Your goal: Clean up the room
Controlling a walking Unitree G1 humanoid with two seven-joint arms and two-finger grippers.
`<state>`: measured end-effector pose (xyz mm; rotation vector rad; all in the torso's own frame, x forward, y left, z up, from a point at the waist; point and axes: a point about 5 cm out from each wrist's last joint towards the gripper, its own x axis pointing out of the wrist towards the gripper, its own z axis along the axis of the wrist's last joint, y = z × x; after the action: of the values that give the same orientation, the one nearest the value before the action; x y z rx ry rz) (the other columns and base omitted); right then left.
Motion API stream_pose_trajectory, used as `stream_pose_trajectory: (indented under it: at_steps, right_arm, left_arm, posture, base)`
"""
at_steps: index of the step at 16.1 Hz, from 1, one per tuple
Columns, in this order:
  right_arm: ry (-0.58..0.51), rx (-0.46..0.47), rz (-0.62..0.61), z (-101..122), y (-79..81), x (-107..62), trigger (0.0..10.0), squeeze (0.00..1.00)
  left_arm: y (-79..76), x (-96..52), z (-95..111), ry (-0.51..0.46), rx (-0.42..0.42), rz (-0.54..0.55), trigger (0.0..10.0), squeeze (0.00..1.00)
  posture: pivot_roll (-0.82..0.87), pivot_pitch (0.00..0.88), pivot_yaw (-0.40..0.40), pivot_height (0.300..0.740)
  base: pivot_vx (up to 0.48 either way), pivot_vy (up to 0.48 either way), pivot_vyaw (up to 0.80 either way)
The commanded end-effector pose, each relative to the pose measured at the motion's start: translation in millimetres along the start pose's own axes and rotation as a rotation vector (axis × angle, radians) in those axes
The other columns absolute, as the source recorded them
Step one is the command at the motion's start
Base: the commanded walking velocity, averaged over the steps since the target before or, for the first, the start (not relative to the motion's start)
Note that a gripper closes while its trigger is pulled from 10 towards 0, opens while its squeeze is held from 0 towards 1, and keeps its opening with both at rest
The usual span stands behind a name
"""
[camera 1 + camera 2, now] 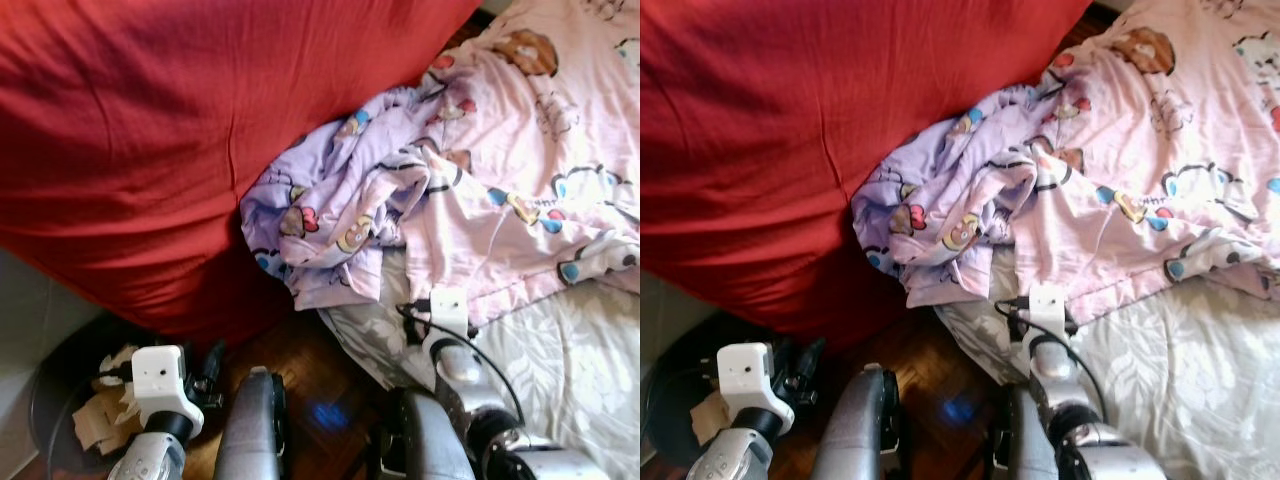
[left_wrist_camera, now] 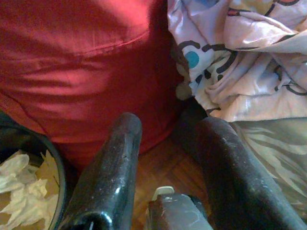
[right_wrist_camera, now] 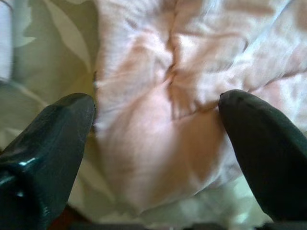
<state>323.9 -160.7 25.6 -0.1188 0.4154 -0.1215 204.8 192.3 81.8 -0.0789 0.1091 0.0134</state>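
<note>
A crumpled blanket (image 1: 400,190), lilac and pink with a cartoon print, hangs over the bed's edge against a big red cushion (image 1: 150,130). My right gripper (image 3: 156,103) is open at the blanket's lower hem, its fingers spread wide with pink cloth (image 3: 158,124) just ahead of them. The right wrist (image 1: 450,312) sits on the grey floral sheet (image 1: 580,350). My left gripper (image 2: 170,124) is low beside the red cushion (image 2: 81,72) and stands open with nothing between its fingers. It points at the gap between cushion and blanket (image 2: 240,57).
A black bin (image 1: 45,390) with crumpled paper (image 1: 105,400) stands on the floor at my lower left, close to the left wrist (image 1: 160,385). Dark wooden parquet (image 1: 320,380) shows between bin and bed. The red cushion closes off the left and far side.
</note>
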Motion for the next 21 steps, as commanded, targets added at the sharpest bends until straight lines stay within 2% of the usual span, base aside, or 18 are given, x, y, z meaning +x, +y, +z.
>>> stream_pose_trajectory:
  at_steps: [1, 4, 6, 10, 16, 17, 18, 19, 21]
  right_arm:
    - [0.057, -0.045, -0.018, -13, -2.1, -2.6, 10.0, 0.0]
    - [0.054, -0.039, -0.015, -11, -4.1, -1.8, 10.0, 0.0]
    - [0.071, -0.082, 0.001, -14, -3.6, -2.5, 10.0, 0.0]
    - [0.1, -0.098, 0.053, -20, 1.2, -4.3, 10.0, 0.0]
    - [0.141, -0.163, -0.014, -27, -11.0, -5.0, 10.0, 0.0]
    - [0.151, -0.166, -0.023, -28, -12.6, -5.2, 7.6, 0.0]
    - [0.161, -0.171, -0.024, -31, -13.7, -5.7, 1.0, 0.0]
    - [0.168, -0.175, -0.023, -32, -14.0, -6.3, 0.0, 0.0]
    - [0.174, -0.177, -0.02, -34, -13.5, -6.9, 0.0, 0.0]
  left_arm:
    - [1.5, -8.0, -6, 0.038, -0.011, 0.014, 10.0, 0.0]
    - [1.0, -10.8, -7, 0.044, -0.017, 0.019, 10.0, 0.0]
    - [0.7, -13.3, -8, 0.052, -0.02, 0.022, 10.0, 0.0]
    - [1.8, -14.0, -8, 0.055, -0.017, 0.027, 10.0, 0.0]
    - [0.1, -13.8, -10, 0.064, -0.018, 0.027, 10.0, 0.0]
    - [0.1, -14.0, -10, 0.066, -0.018, 0.027, 10.0, 0.0]
    - [0.0, -14.9, -11, 0.068, -0.018, 0.027, 10.0, 0.0]
    - [-0.5, -15.8, -11, 0.07, -0.018, 0.025, 10.0, 0.0]
    - [-0.7, -16.7, -12, 0.072, -0.019, 0.025, 10.0, 0.0]
  posture:
    - [0.22, 0.364, 0.012, 0.617]
    - [0.22, 0.375, 0.005, 0.617]
    - [0.22, 0.383, 0.004, 0.617]
    - [0.22, 0.387, 0.002, 0.617]
    - [0.22, 0.386, 0.005, 0.617]
    - [0.22, 0.386, 0.005, 0.617]
    - [0.22, 0.388, 0.004, 0.617]
    - [0.22, 0.389, 0.004, 0.617]
    - [0.22, 0.392, 0.003, 0.617]
  base:
    - [0.0, 0.0, 0.0]
    - [0.0, 0.0, 0.0]
    - [0.0, 0.0, 0.0]
    - [0.0, 0.0, 0.0]
    - [0.0, 0.0, 0.0]
    - [0.0, 0.0, 0.0]
    - [0.0, 0.0, 0.0]
    - [0.0, 0.0, 0.0]
    - [0.0, 0.0, 0.0]
